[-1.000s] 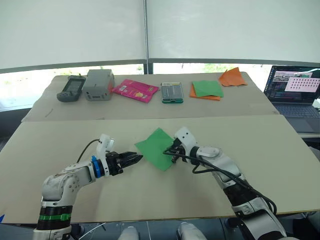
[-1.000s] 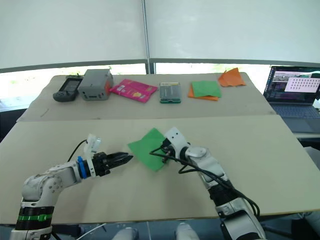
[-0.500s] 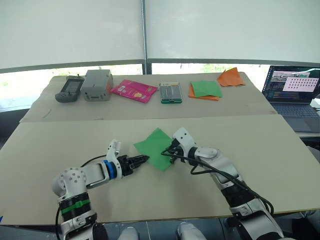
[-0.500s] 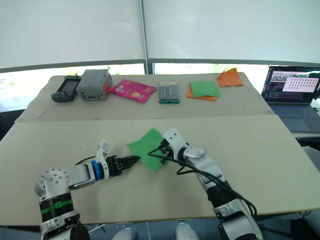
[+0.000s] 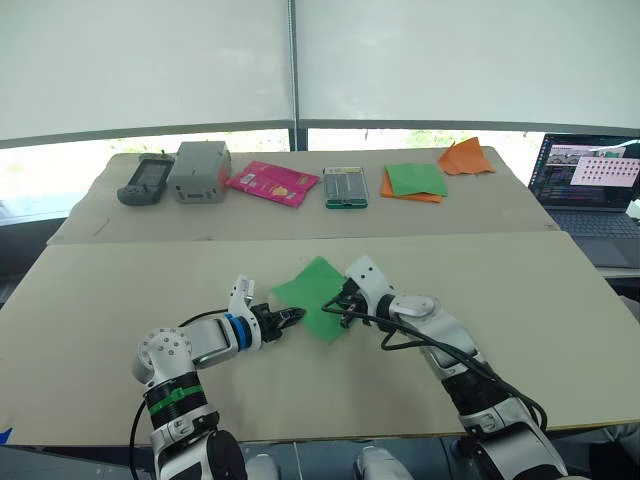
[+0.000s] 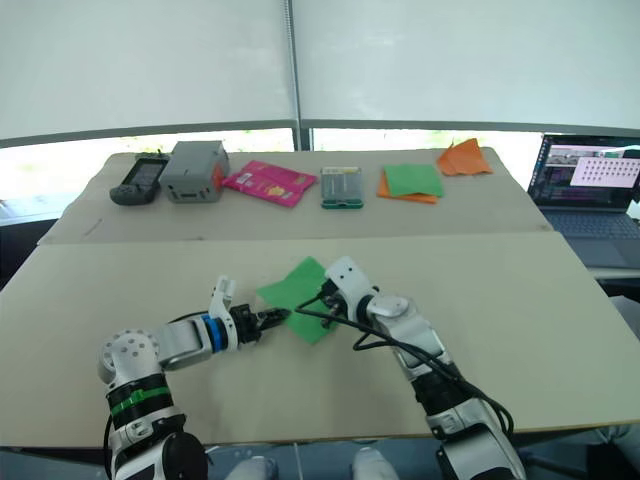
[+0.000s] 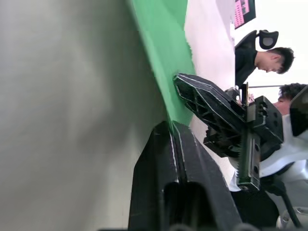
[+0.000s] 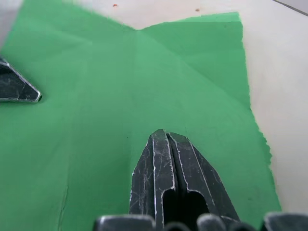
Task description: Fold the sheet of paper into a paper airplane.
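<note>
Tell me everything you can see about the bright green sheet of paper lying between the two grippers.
The sheet of paper is thin, plain bright green, roughly square and turned like a diamond, lying flat on the near tan table. Faint creases cross it. The right gripper, fingers shut, presses on its right part; the left gripper, also shut, meets its near-left edge.

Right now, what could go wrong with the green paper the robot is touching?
The green paper lies loose on the table, with the shut right gripper over one side and the shut left gripper at the near edge. A push from the left could slide or crumple it instead of folding. One edge already looks ragged in the right wrist view, so a hard drag might tear it.
</note>
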Robot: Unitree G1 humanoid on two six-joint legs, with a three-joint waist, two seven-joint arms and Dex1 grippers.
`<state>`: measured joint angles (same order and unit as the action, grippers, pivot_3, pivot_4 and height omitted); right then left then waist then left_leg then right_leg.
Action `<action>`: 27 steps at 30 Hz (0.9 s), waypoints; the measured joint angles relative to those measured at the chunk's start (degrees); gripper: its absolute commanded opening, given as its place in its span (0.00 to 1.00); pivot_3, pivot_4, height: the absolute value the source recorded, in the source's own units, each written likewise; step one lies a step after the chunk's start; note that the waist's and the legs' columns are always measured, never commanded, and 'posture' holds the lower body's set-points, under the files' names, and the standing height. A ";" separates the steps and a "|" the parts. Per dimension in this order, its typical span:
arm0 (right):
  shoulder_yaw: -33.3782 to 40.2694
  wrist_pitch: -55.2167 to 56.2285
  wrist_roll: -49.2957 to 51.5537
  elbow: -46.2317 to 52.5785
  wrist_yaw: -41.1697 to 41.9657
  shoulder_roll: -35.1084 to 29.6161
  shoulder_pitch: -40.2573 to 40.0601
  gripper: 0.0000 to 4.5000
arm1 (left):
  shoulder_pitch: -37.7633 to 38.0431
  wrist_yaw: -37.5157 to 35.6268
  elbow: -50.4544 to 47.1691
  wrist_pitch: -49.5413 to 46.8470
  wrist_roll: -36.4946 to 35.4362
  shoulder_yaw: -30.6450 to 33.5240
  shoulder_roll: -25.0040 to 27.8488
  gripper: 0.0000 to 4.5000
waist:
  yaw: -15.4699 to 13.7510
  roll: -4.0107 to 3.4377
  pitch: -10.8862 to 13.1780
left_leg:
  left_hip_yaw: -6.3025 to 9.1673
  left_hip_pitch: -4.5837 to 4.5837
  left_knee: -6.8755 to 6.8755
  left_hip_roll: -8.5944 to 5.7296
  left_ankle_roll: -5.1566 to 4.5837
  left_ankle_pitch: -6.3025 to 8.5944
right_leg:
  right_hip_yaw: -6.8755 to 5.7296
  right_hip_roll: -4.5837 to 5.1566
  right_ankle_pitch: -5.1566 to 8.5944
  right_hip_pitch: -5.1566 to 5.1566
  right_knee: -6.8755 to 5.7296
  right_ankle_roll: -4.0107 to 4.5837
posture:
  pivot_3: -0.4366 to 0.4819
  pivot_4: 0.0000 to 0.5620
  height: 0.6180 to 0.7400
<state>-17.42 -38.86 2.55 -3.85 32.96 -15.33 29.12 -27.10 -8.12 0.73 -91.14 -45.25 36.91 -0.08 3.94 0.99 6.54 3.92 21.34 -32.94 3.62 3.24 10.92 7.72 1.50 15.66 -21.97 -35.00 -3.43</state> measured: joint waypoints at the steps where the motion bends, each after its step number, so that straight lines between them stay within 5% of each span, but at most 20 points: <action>1: 0.03 0.00 -0.01 0.12 0.00 -0.04 -0.10 0.00 | 0.00 -0.02 0.02 0.03 0.01 0.09 -0.08 0.00 | 0.00 -0.01 -0.01 | 0.07 0.00 0.00 -0.05 0.00 0.00 | 0.00 0.01 0.00 0.02 0.00 0.00 | 0.48 0.27 1.00; 7: 0.01 -0.54 0.21 2.73 0.87 -1.00 -1.29 0.00 | -0.14 -1.65 0.56 -0.03 -0.11 -0.59 0.91 0.00 | -0.03 0.02 0.02 | 0.35 0.06 0.00 -0.27 0.01 -0.01 | -0.01 0.05 0.00 -0.03 0.00 -0.04 | 0.48 0.27 1.00; 12: 2.00 -0.66 5.69 14.08 4.09 -1.16 -3.60 0.00 | 0.27 -10.44 2.62 0.62 -0.09 -11.19 11.96 0.00 | 0.72 0.04 0.15 | 0.84 0.35 0.12 -0.55 0.05 -0.07 | 0.04 0.02 -0.08 -0.19 -0.12 -0.10 | 0.48 0.27 1.00; 16: 4.45 -3.67 9.50 22.49 4.51 -1.98 -3.40 0.00 | 0.43 -26.05 4.23 8.50 1.93 -26.72 27.15 0.00 | 1.14 0.04 0.20 | 0.95 0.33 0.23 -0.57 0.27 -0.18 | 0.00 0.04 -0.07 -0.27 0.00 -0.08 | 0.48 0.27 1.00; 21: 3.48 -7.04 10.21 26.92 4.63 -4.89 -5.87 0.00 | -1.78 -54.71 6.86 29.30 10.48 -46.91 44.10 0.00 | 0.59 0.06 0.44 | 0.87 0.31 0.23 -0.70 0.43 -0.10 | -0.05 0.31 0.20 -0.36 0.12 0.37 | 0.48 0.27 1.00; 27: -2.13 -7.27 9.86 28.33 4.47 -6.36 -9.34 0.00 | -3.74 -74.51 11.18 43.87 15.91 -54.53 47.61 0.00 | -0.13 0.11 0.53 | 0.76 0.60 0.21 -0.72 0.21 -0.22 | -0.06 0.40 0.21 -0.62 0.12 0.38 | 0.48 0.27 1.00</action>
<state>-19.55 -46.13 12.42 24.48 37.43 -21.69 19.78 -30.85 -82.63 11.90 -47.27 -29.34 -17.62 47.53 3.81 1.11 7.07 4.68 21.94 -32.73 2.90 3.45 10.69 7.66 1.90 15.87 -22.59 -34.88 -3.05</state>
